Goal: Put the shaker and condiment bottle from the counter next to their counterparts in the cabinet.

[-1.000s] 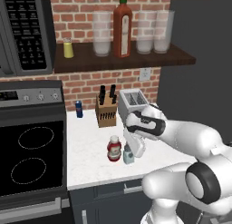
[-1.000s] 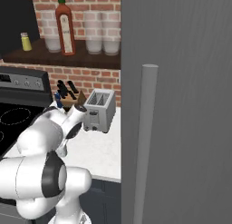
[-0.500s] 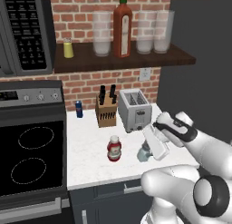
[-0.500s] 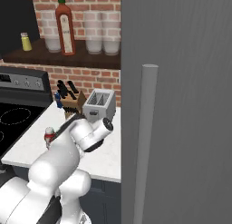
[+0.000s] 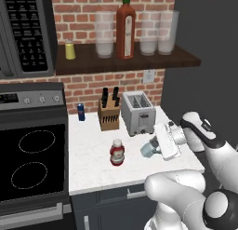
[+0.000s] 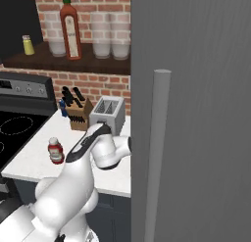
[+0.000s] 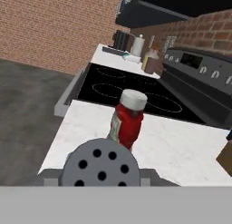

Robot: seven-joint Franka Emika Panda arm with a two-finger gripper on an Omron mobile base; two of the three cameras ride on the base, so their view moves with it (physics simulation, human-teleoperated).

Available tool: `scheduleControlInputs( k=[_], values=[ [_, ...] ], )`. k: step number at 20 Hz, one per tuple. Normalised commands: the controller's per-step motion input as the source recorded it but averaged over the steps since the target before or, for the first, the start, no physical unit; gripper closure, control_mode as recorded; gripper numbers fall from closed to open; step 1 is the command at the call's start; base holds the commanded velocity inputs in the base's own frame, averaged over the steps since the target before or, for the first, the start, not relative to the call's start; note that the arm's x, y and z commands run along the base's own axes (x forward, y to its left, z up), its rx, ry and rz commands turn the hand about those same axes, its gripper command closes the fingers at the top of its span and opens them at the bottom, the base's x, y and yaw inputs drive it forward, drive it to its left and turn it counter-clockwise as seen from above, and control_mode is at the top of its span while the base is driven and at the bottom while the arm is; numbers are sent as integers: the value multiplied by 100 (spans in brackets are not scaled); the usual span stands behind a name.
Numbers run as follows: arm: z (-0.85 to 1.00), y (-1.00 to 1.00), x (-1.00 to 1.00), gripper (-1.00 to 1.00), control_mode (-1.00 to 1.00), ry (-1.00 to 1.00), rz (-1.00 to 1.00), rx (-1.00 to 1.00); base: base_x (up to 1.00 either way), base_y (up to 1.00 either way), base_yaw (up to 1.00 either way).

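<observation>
Small pale blue-grey translucent shaker with a grey perforated cap (image 5: 148,150) clenched in the two-finger gripper (image 5: 158,147), tipped on its side above the white counter (image 5: 93,168) in front of the silver toaster (image 5: 137,113) — cap (image 7: 100,168) facing the hand camera. Squat red condiment bottle with a white cap (image 5: 116,152) upright on the counter just left of the shaker, apart from it. Small yellow shaker (image 5: 69,50) and tall red-brown bottle with a green cap (image 5: 125,30) on the dark wooden shelf (image 5: 125,61) against red brick — 3 clear glasses beside the bottle.
</observation>
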Motion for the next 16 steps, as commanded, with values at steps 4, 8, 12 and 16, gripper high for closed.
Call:
scheduleControlInputs(
  k=[4,8,12,16],
  values=[
    [77,0,0,100,-100,0,0,23,0,0,0],
    [68,5,0,100,-100,0,0,15,0,0,0],
    [65,13,0,100,-100,0,-1,9,0,0,0],
    [62,21,0,100,-100,0,-2,4,0,0,0]
  ],
)
